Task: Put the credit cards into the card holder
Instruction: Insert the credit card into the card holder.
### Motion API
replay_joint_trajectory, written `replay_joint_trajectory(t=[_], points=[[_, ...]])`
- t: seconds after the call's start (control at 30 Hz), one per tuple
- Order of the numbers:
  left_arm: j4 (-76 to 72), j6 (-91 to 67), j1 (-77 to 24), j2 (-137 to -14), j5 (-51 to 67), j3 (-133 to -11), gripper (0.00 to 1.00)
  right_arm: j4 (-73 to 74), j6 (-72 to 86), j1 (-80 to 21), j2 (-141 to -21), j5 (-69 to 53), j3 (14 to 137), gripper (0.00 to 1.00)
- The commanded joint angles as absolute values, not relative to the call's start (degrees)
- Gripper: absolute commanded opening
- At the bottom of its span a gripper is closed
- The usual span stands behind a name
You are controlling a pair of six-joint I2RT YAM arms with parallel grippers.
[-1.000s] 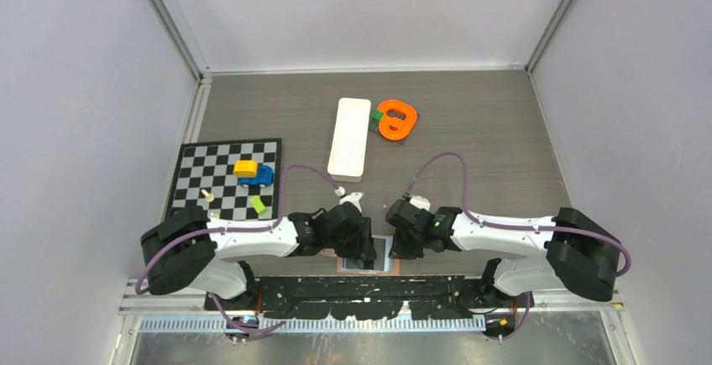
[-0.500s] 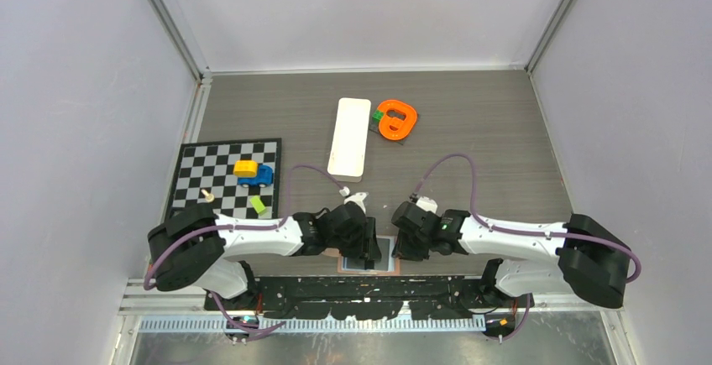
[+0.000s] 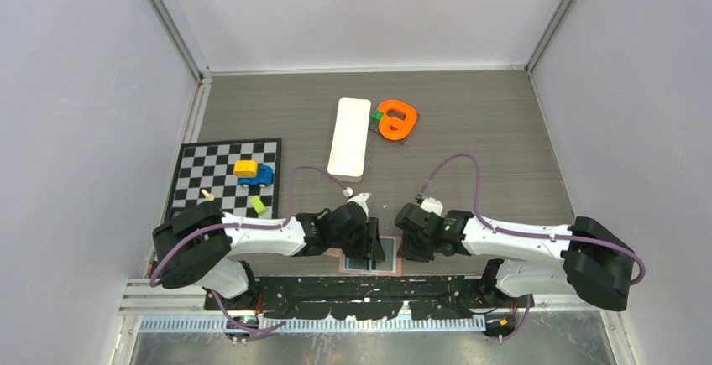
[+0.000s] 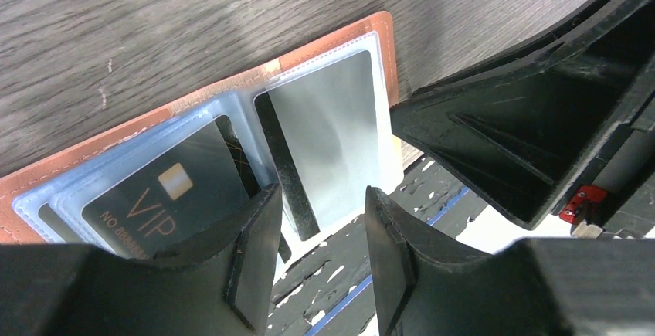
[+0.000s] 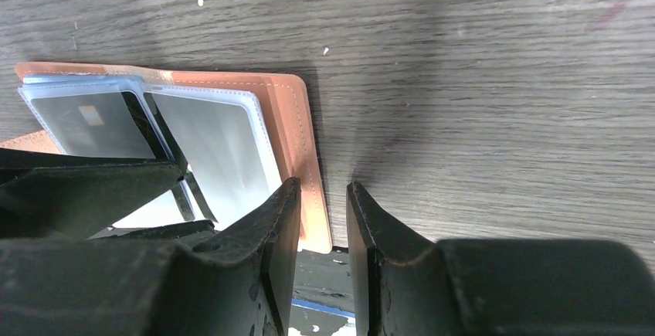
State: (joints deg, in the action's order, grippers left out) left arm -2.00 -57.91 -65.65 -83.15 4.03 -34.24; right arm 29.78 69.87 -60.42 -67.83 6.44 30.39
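Black left claw (image 4: 318, 205) stands half open with nothing clamped, straddling the silver card (image 4: 332, 127) sleeved in the open card holder (image 4: 332, 39) directly beneath. I note the right claw (image 5: 323, 197) narrowly parted and empty, the holder's corner just beside it on the wood-grain counter (image 5: 502, 81).

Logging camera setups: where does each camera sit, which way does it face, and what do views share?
Top external: above and behind the arm bases, facing down on the table; both arms, left hand and right hand show.
Left wrist: on the left arm, facing down past its own fingers at the open card holder.
Right wrist: on the right arm, facing down past its fingers at the holder's tan edge.
Shared: both wrist views show the card holder.
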Motion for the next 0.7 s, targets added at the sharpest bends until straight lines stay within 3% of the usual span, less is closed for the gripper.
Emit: replay_joint_trajectory(t=[0.0, 0.67], points=[[-4.2, -57.2, -66.0, -85.3, 5.3, -33.2, 0.46, 30.8, 71.4, -60.6, -65.9, 9.3, 30.2, 0.34], [-9.5, -57.0, -66.1, -87.4, 7.7, -34.4, 0.45, 29.5, 71.9, -60.6, -67.4, 8.9, 29.8, 0.34]])
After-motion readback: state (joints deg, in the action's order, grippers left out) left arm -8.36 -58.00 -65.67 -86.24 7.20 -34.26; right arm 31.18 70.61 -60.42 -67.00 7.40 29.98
